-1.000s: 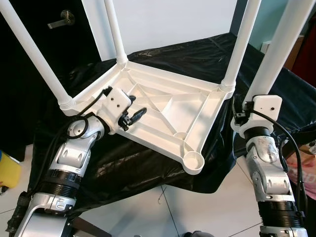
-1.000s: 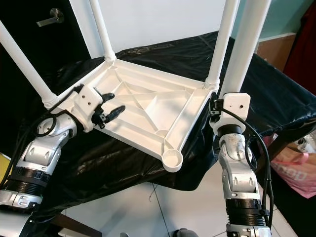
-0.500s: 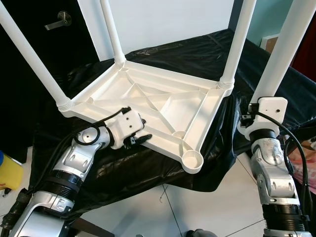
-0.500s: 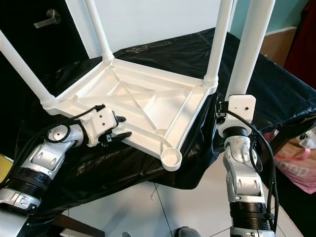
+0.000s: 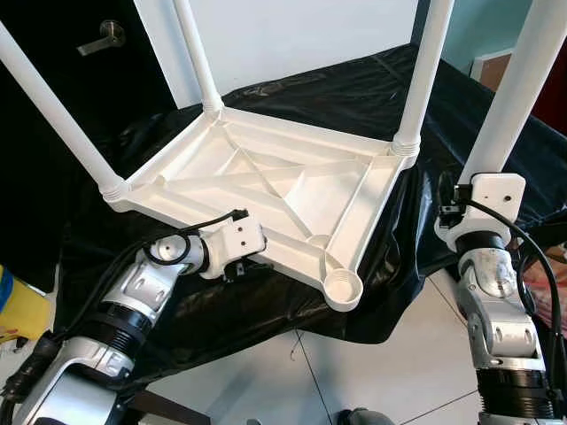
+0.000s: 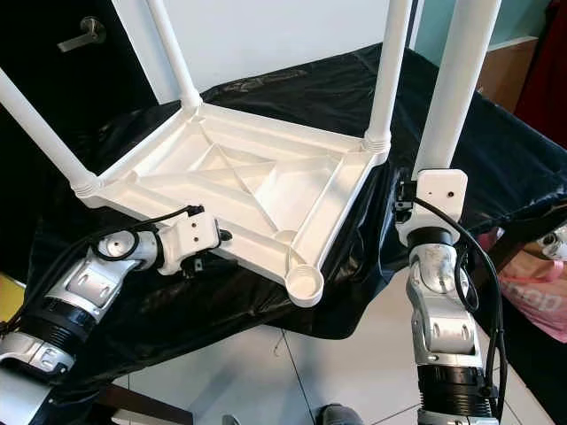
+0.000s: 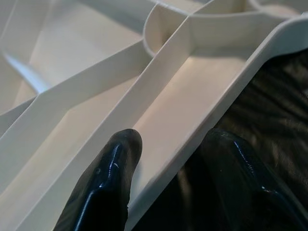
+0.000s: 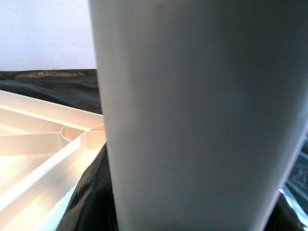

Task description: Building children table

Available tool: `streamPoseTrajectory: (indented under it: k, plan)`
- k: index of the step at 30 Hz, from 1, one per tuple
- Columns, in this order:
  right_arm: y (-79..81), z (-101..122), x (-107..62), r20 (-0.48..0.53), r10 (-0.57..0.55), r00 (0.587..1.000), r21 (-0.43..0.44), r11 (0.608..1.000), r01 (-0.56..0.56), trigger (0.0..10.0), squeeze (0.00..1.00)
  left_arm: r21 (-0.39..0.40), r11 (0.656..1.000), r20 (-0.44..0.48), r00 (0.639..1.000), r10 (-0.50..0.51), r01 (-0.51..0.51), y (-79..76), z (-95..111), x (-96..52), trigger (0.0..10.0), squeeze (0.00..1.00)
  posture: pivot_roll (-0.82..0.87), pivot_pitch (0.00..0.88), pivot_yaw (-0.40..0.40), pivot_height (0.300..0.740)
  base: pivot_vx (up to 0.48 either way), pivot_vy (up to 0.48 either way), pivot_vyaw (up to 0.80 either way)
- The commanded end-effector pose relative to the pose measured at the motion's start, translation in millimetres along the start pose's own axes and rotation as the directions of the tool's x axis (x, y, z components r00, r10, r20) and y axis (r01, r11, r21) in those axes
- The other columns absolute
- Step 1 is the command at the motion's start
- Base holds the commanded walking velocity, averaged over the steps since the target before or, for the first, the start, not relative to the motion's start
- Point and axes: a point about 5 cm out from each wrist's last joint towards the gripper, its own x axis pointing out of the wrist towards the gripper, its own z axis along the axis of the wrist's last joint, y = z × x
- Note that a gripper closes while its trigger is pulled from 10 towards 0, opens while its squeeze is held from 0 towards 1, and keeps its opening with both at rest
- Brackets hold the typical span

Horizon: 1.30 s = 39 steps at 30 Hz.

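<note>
The white children's table top (image 5: pixel 292 190) lies upside down on black sheeting. Three white legs stand in its corners: left (image 5: pixel 62 106), back (image 5: pixel 197 53) and right (image 5: pixel 425 71). The near corner socket (image 5: pixel 344 288) has no leg in it. My left gripper (image 5: pixel 251 258) is open at the top's near edge. In the left wrist view one finger (image 7: pixel 108 187) sits inside the rim (image 7: pixel 211 115) and the other (image 7: pixel 240 183) outside it. My right gripper (image 5: pixel 483 190) is shut on a fourth white leg (image 5: pixel 523 80), held upright to the right of the table top.
The black sheeting (image 5: pixel 310 97) covers a low surface whose front edge drops to a tiled floor (image 5: pixel 354 372). A dark door with a lever handle (image 5: pixel 99 37) stands at the back left. A yellow object (image 5: pixel 18 305) is at the far left, a pink bag (image 6: pixel 536 292) at the right.
My left gripper has come down from over the underside ribs to the top's near rim, fingers now straddling it. The right gripper still holds the leg upright. The camera shifted slightly.
</note>
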Motion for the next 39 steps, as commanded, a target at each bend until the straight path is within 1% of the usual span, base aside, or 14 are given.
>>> streamPoseTrajectory:
  k: [1, 5, 9, 11, 13, 16, 20, 25, 26, 27, 28, 31, 34, 39]
  plan:
    - [-2.1, 3, -1.6, 0.006, -0.015, 1.000, -0.007, 1.000, 0.015, 10.0, 0.00, 0.002, 0.999, -0.027, 0.999, -0.037, 0.037, -6.0, -3, 5.6, 10.0, 0.00, -0.26, 0.107, 0.098, 0.740, 0.000, 0.000, 0.00]
    - [-2.2, 3, -1.2, 0.007, -0.015, 1.000, -0.010, 1.000, 0.015, 10.0, 0.00, 0.004, 0.999, -0.037, 0.998, -0.049, 0.049, -7.4, -3, 9.0, 10.0, 0.00, -0.26, 0.106, 0.097, 0.740, 0.000, 0.000, 0.00]
    - [-2.3, 4, -1.0, 0.007, -0.014, 1.000, -0.012, 1.000, 0.014, 10.0, 0.00, -0.020, 0.998, -0.073, 0.996, -0.058, 0.057, -6.8, -5, 13.0, 10.0, 0.00, -0.25, 0.111, 0.096, 0.740, 0.000, 0.000, 0.00]
    - [-2.0, 5, -0.8, 0.008, -0.012, 1.000, -0.014, 1.000, 0.013, 10.0, 0.00, -0.065, 0.997, -0.126, 0.990, -0.058, 0.050, -3.6, -8, 17.7, 10.0, 0.00, -0.25, 0.114, 0.099, 0.740, 0.000, 0.000, 0.00]
    - [-2.0, 5, -0.8, 0.008, -0.012, 1.000, -0.014, 1.000, 0.013, 10.0, 0.00, -0.065, 0.997, -0.126, 0.990, -0.058, 0.050, -3.6, -8, 17.7, 10.0, 0.00, -0.25, 0.114, 0.099, 0.740, 0.000, 0.000, 0.00]
    - [0.5, 7, -1.1, 0.012, -0.010, 1.000, -0.010, 1.000, 0.010, 10.0, 0.00, -0.134, 0.991, -0.228, 0.973, -0.029, -0.002, 8.9, -16, 22.8, 10.0, 0.00, -0.25, 0.121, 0.113, 0.740, 0.000, 0.000, 0.00]
    - [0.9, 6, -4.0, 0.009, -0.014, 1.000, -0.008, 1.000, 0.014, 10.0, 0.00, -0.143, 0.990, -0.260, 0.965, -0.029, -0.009, 13.5, -19, 23.3, 10.0, 0.00, -0.26, 0.125, 0.128, 0.740, 0.000, 0.000, 0.00]
    - [-1.2, 5, -8.0, 0.001, -0.027, 1.000, -0.012, 1.000, 0.027, 10.0, 0.00, -0.145, 0.989, -0.281, 0.958, -0.059, 0.018, 12.7, -21, 23.6, 10.0, 0.00, -0.27, 0.129, 0.144, 0.740, 0.000, 0.000, 0.00]
    - [-2.5, 4, -9.4, -0.002, -0.034, 0.999, -0.014, 0.999, 0.034, 10.0, 0.00, -0.153, 0.988, -0.276, 0.959, -0.066, 0.024, 12.7, -21, 24.1, 5.0, 0.00, -0.28, 0.129, 0.148, 0.740, 0.000, 0.000, 0.00]
    - [-3.2, 4, -10.4, -0.003, -0.038, 0.999, -0.016, 0.999, 0.038, 10.0, 0.00, -0.161, 0.987, -0.273, 0.959, -0.072, 0.028, 13.3, -20, 24.7, 5.0, 0.00, -0.28, 0.129, 0.149, 0.740, 0.000, 0.000, 0.00]
    - [-3.8, 4, -11.2, -0.004, -0.042, 0.999, -0.018, 0.999, 0.042, 10.0, 0.00, -0.168, 0.985, -0.259, 0.963, -0.077, 0.033, 13.9, -18, 25.6, 0.0, 0.00, -0.28, 0.130, 0.152, 0.740, 0.000, 0.000, 0.00]
    - [-4.1, 4, -12.0, -0.005, -0.045, 0.999, -0.019, 0.999, 0.045, 10.0, 0.00, -0.176, 0.983, -0.241, 0.967, -0.087, 0.044, 14.1, -15, 27.0, 0.0, 0.00, -0.28, 0.129, 0.155, 0.740, 0.000, 0.000, 0.00]
    - [-5.5, 4, -12.8, -0.006, -0.052, 0.999, -0.021, 0.998, 0.051, 10.0, 0.00, -0.185, 0.980, -0.199, 0.974, -0.109, 0.072, 10.8, -8, 30.8, 0.0, 0.00, -0.29, 0.126, 0.159, 0.740, 0.000, 0.000, 0.00]
    - [-5.7, 4, -13.4, -0.006, -0.054, 0.999, -0.022, 0.998, 0.054, 10.0, 0.00, -0.190, 0.980, -0.163, 0.982, -0.097, 0.065, 10.3, -1, 34.7, 0.0, 0.00, -0.29, 0.123, 0.158, 0.740, 0.000, 0.000, 0.00]
